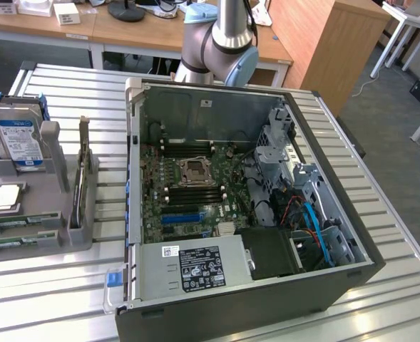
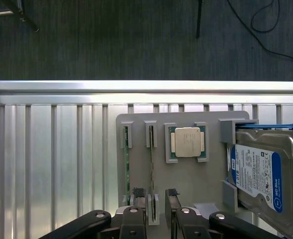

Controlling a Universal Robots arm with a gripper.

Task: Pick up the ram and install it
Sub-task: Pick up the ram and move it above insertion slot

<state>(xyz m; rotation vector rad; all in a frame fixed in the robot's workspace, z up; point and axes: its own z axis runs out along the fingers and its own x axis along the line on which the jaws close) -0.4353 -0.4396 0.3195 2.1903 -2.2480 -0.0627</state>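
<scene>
The jaws are held apart at the grey holder [image 2: 186, 179], one finger on either side of the ram [image 2: 151, 164], with a gap left on both sides. The ram is stood on edge in a narrow slot of the holder, between another green stick [image 2: 128, 164] and the processor [image 2: 187, 142]. The hard drive [image 2: 258, 177] is seated at the holder's end beyond the processor, on the slatted surface [image 2: 51, 149].

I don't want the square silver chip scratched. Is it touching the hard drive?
Apart. The wrist view shows bare grey tray between the chip and the hard drive.
</scene>
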